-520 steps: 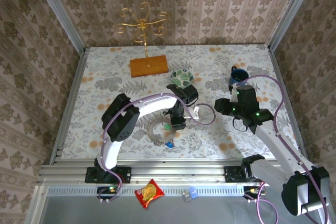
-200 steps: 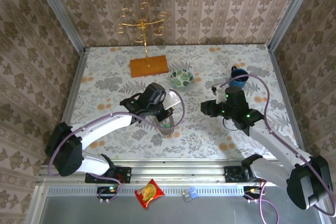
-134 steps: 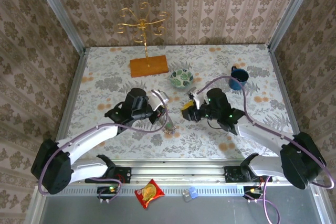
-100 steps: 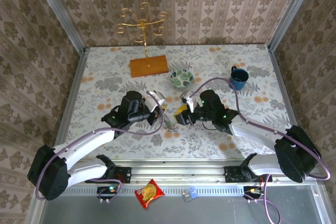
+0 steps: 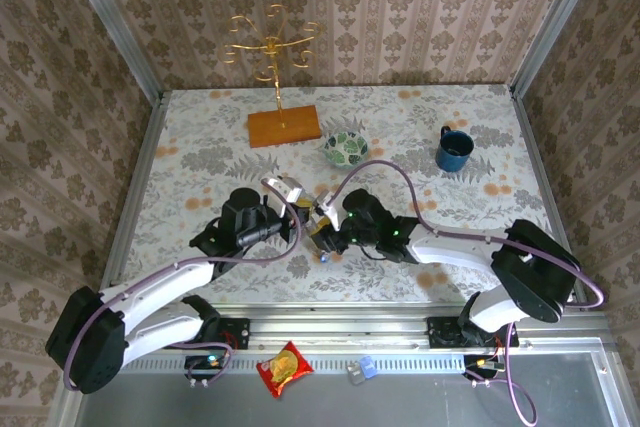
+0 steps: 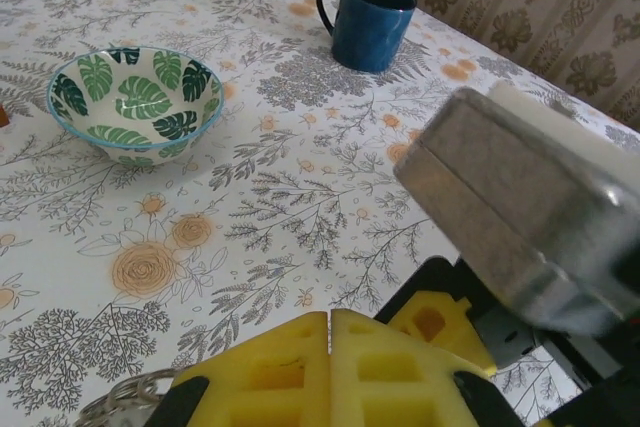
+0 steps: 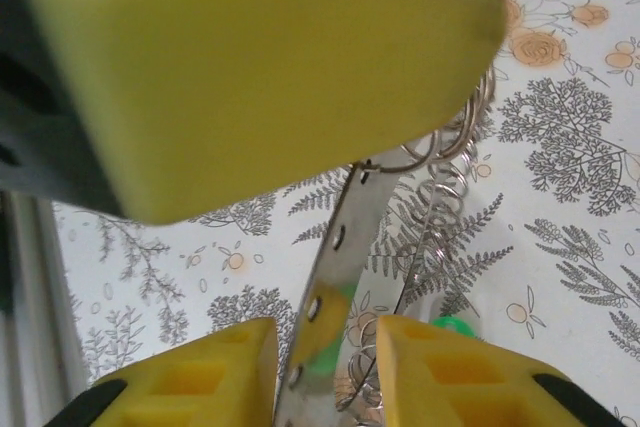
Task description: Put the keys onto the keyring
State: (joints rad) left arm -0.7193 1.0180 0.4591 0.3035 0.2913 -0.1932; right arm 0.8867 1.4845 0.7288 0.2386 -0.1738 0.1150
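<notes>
Hanging from pinched-shut left claw (image 6: 330, 352), keyring (image 7: 335, 247) stands edge-on, straddled by narrowly parted right claw (image 7: 325, 352).

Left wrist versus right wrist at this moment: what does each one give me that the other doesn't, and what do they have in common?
Left wrist: the patterned bowl and the blue mug standing apart on the table, with the left fingers pressed shut. Right wrist: the flat keyring seen edge-on between the parted right fingers, wire loops beside it, and the green key just behind. Both: the floral table and the yellow foam on the fingers.
</notes>
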